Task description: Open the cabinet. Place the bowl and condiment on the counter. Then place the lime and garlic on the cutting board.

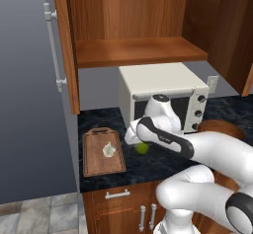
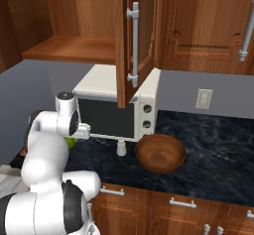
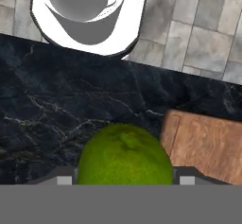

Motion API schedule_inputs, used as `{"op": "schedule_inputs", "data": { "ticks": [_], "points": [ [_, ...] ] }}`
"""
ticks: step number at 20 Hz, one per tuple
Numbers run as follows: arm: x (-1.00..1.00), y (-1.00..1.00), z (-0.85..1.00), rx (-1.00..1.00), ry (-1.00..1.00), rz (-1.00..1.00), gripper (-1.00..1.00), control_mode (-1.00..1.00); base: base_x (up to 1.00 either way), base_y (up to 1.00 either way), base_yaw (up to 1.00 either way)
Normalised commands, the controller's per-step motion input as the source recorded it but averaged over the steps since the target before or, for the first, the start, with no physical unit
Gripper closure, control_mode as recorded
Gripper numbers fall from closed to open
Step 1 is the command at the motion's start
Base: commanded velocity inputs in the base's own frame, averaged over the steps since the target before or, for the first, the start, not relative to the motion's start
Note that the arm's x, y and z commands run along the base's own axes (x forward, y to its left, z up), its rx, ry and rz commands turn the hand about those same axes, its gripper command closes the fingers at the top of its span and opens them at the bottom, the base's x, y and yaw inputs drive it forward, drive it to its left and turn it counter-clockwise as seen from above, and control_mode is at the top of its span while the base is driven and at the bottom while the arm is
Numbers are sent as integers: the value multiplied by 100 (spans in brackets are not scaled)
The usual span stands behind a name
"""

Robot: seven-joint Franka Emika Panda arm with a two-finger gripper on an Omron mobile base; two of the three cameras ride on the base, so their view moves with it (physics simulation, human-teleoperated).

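The cabinet (image 1: 138, 30) is shown with its doors swung open and its shelves bare, above the counter (image 2: 218, 145), on which a white microwave (image 2: 119, 110) stands. The bowl (image 2: 160, 152) is seen set down on the stone in front of the microwave's right end, with the condiment (image 2: 121, 147) upright just to its left. The cutting board (image 1: 103, 151) lies at the counter's left end, near the edge, and the garlic (image 1: 108, 149) already rests on it. The lime (image 3: 125, 154) is held in the air above the counter just beside the board, not on it, and is bracketed by the gripper (image 3: 123, 180), whose jaws stand partly closed at either side of the fruit; contact appears to be made, though a firm hold cannot be confirmed from these views. The main hazard is judged to be the lime's round, smooth skin: if it is pinched off-centre, it may be squeezed out of the jaws and roll along the stone or off the front edge. A second hazard is judged to be the board's raised rim, which could be struck if the lime is carried across too low, and the garlic could be nudged if the release is made too close to it.
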Motion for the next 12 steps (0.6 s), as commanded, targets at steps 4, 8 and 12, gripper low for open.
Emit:
{"op": "schedule_inputs", "data": {
  "ticks": [4,8,12],
  "points": [
    [-4,100,27,0,0,29,100,-100,0,0,0],
    [0,100,32,0,-1,26,100,-100,0,0,0],
    [1,90,12,0,-1,24,100,-100,0,0,0]
  ]
}}
